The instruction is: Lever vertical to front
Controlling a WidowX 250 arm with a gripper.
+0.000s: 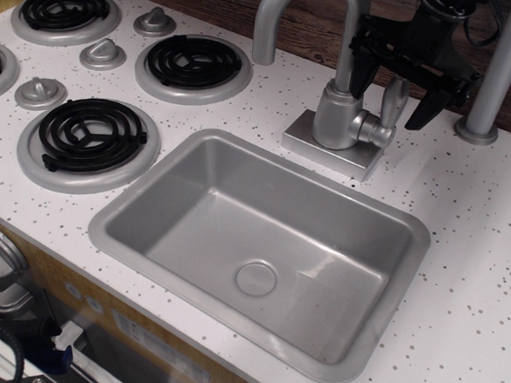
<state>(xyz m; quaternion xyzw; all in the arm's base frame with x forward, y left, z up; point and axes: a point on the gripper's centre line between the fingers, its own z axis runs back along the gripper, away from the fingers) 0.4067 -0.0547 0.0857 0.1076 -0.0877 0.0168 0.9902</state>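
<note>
A white speckled counter [462, 250] carries a rectangular silver-grey sink basin [260, 244] and, behind it, a silver faucet with a tall curved spout [289, 19]. The black robot gripper [393, 100] hangs over the faucet's right side, its fingers [424, 107] spread, straddling the small matte silver-grey paddle-shaped lever [394, 98], which stands upright on its stub.

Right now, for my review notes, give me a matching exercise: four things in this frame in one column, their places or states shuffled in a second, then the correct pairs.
1. lever
2. gripper
3. sink
4. spout

A. empty, drain bare
B. upright, between the black fingers
C. arches over toward the burners
D. open, straddling the faucet handle

Pairs: 1-B, 2-D, 3-A, 4-C
</note>
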